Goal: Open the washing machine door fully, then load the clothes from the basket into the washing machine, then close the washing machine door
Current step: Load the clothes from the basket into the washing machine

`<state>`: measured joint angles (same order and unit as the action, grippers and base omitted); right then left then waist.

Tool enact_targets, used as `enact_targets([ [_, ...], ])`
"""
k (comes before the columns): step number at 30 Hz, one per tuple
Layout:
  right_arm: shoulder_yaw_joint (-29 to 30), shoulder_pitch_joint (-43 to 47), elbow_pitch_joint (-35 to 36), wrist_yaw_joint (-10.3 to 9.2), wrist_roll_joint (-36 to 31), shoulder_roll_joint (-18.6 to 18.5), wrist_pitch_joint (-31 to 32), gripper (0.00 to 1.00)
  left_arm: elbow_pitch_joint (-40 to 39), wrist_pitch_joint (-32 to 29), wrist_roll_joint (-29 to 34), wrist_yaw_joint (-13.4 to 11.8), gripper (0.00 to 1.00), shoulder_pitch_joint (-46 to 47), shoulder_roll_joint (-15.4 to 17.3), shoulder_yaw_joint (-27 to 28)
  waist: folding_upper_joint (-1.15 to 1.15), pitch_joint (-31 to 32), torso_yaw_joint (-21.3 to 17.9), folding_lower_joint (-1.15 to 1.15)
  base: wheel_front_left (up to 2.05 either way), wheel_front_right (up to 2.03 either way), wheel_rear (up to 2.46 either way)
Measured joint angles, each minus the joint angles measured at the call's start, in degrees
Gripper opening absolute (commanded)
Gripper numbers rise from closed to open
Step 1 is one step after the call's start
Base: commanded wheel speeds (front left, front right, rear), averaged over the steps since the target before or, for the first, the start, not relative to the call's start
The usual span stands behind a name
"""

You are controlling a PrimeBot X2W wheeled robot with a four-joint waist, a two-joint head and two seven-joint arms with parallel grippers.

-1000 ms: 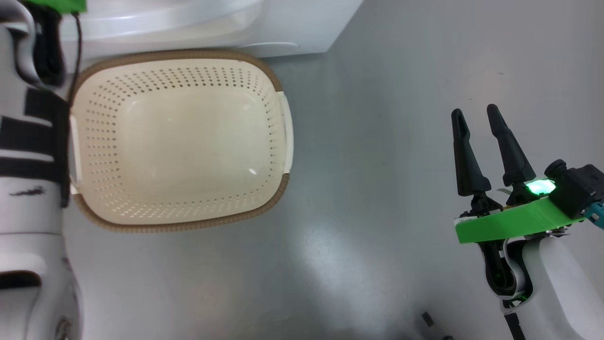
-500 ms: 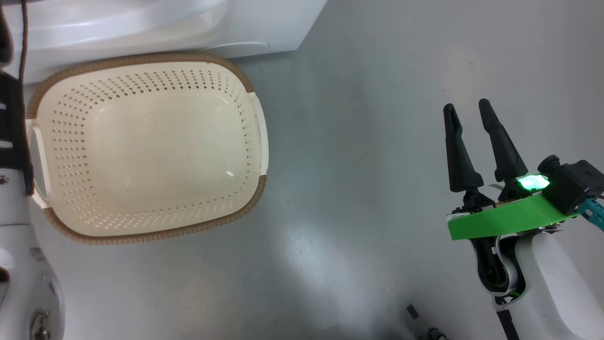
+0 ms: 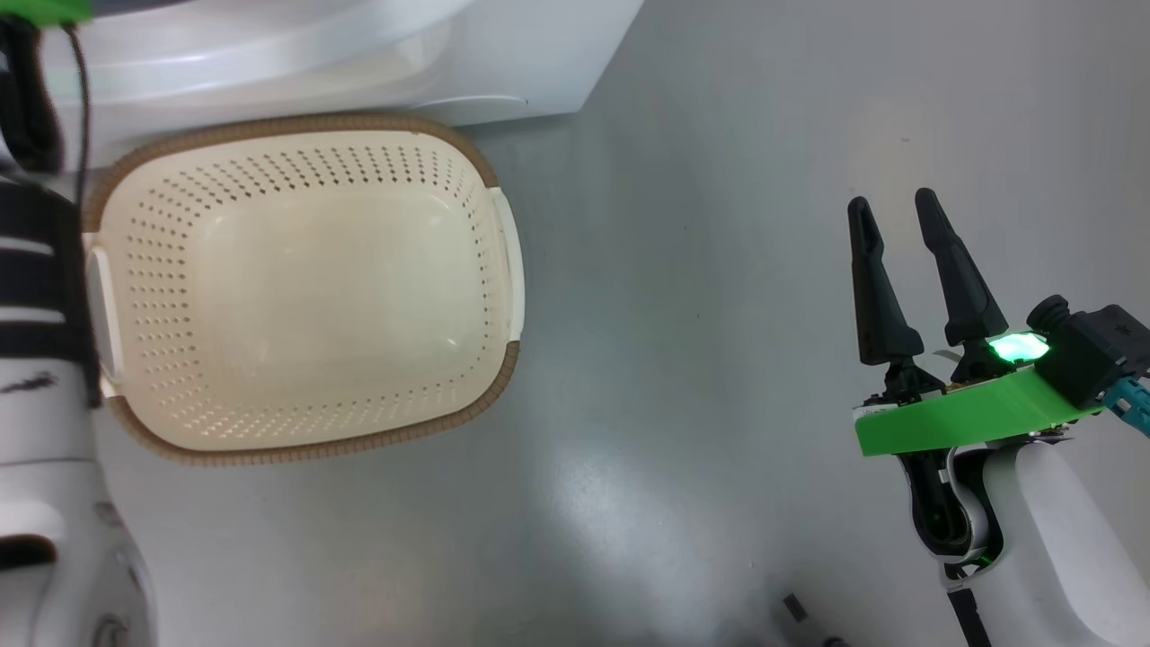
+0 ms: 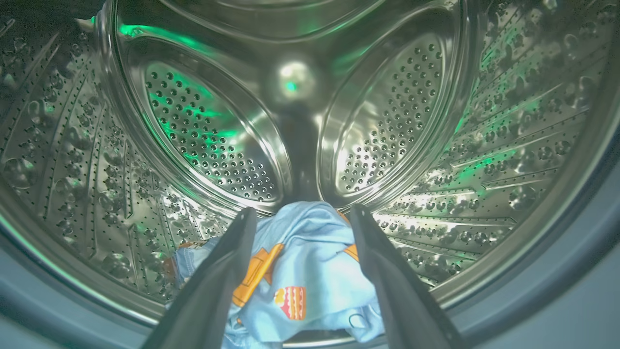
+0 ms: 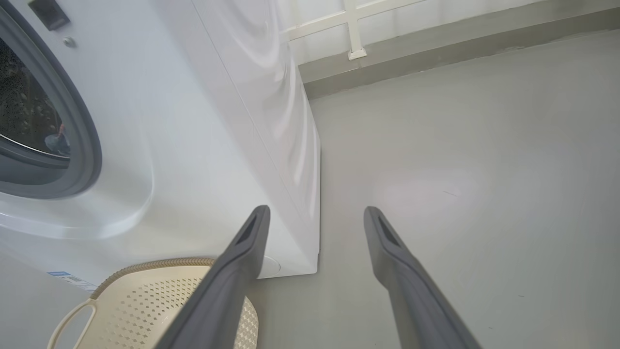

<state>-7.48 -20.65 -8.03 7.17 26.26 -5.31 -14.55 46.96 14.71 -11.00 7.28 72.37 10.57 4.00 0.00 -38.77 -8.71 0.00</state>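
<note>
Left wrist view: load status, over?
Left gripper jaws open over blue printed fabric garment lying in steel perforated drum. Right gripper open, idle. Cream perforated plastic basket empty.

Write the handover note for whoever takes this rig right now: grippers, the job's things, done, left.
Left gripper: open, inside the drum, holding nothing.
Right gripper: open, empty, over the floor.
Clothes: lying low in the drum, near its mouth.
Basket: empty, on the floor before the washing machine.
Done: loading.
Left: draw the left arm out, then close the washing machine door.
</note>
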Motion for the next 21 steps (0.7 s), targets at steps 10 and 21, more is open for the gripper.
enact_targets([
  [10,0.36,0.25,-0.15,0.00,0.00,-0.70,0.00,1.00,-4.35,-0.01,0.14,0.02,1.00,-8.76,-2.86,-0.21,0.00,3.23,1.29,0.00,0.00,0.00,0.00],
  [21,0.14,2.85,-1.11,0.00,0.00,-2.55,0.00,1.00,-9.79,-0.01,-0.62,0.09,1.00,-23.54,-3.39,-0.96,0.00,9.46,2.93,0.00,0.00,0.00,0.00],
])
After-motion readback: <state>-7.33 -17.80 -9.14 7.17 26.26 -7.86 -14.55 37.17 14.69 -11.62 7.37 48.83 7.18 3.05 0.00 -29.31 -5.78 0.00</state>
